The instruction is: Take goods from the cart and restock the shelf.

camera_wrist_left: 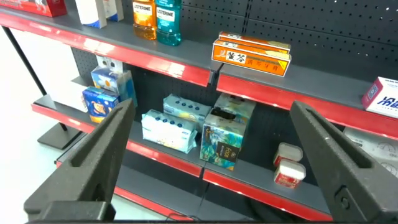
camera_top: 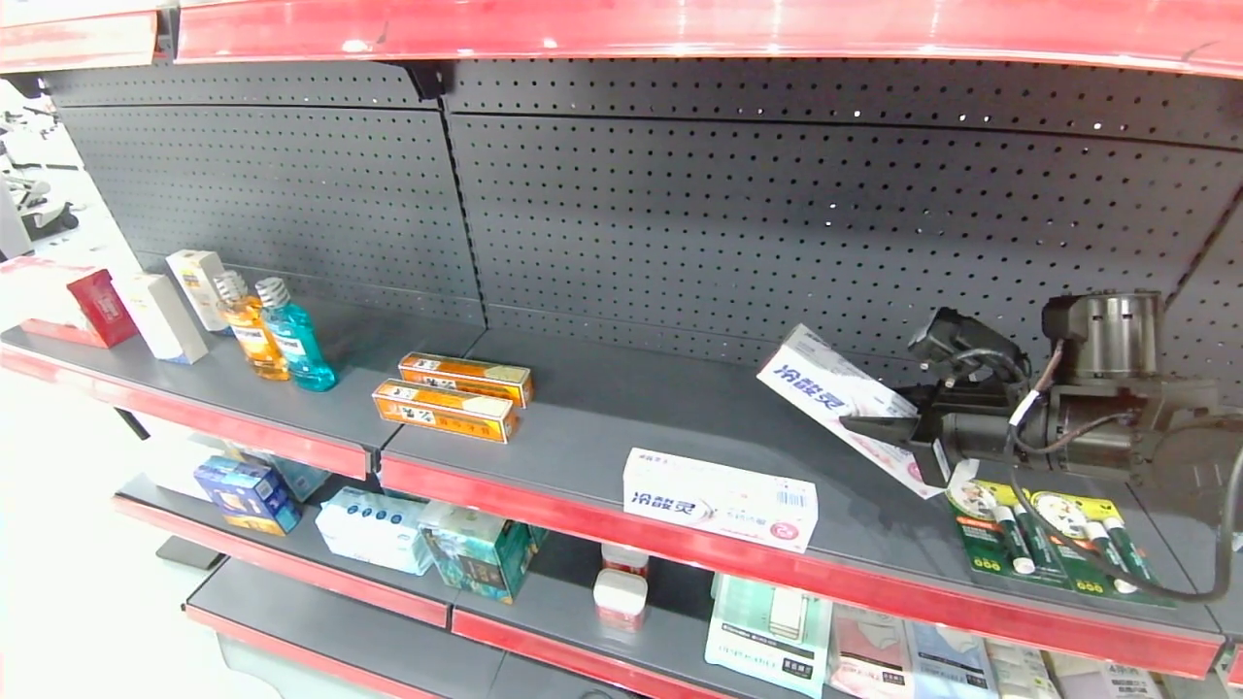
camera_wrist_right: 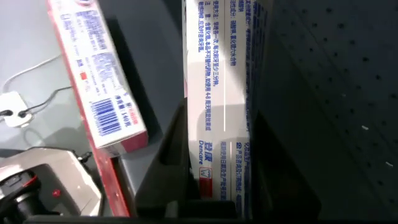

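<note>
My right gripper (camera_top: 877,428) is shut on a white toothpaste box (camera_top: 833,393), holding it tilted just above the grey shelf (camera_top: 602,408), near the pegboard back. In the right wrist view the box (camera_wrist_right: 224,93) stands clamped between the gripper's (camera_wrist_right: 221,183) dark fingers. A second, matching toothpaste box (camera_top: 721,498) lies flat at the shelf's red front edge, and it also appears beside the held one (camera_wrist_right: 96,74). My left gripper (camera_wrist_left: 211,112) is open with nothing between its fingers, and it faces the lower shelves.
Two orange boxes (camera_top: 456,393) lie at mid-shelf, with two mouthwash bottles (camera_top: 282,337) and white cartons (camera_top: 160,316) further left. Green blister packs (camera_top: 1049,539) lie under my right arm. Bare shelf shows between the orange boxes and the held box. Lower shelves hold tissue packs (camera_wrist_left: 171,127).
</note>
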